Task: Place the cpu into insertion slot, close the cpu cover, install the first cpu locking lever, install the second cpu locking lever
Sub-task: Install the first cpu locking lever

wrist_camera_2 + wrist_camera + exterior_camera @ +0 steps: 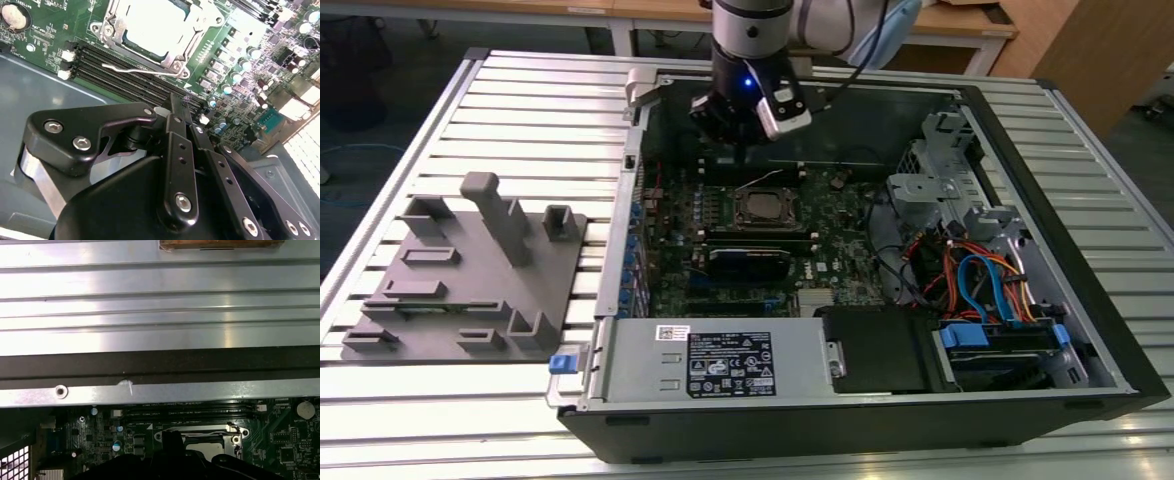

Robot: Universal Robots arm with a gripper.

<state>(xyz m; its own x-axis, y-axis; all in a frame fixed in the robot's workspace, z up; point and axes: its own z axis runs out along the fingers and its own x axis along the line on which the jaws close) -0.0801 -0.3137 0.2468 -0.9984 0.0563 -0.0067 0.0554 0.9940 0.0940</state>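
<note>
The cpu lies in the insertion slot on the green board, its pale metal top showing through the window of the cpu cover, which is down flat over it. One thin wire locking lever stands free of the socket, out over the memory slots; it appears as a pale line in the exterior view. My gripper hangs just above the board on the socket's far side, close to that lever. Its fingers are shut with nothing between them. In the first wrist view the socket lies beside the gripper.
The open computer case lies on a slatted metal table. Long black memory slots run beside the socket. A black card, a power supply and a drive cage with coloured cables crowd the inside. A grey fixture tray sits at the exterior view's left.
</note>
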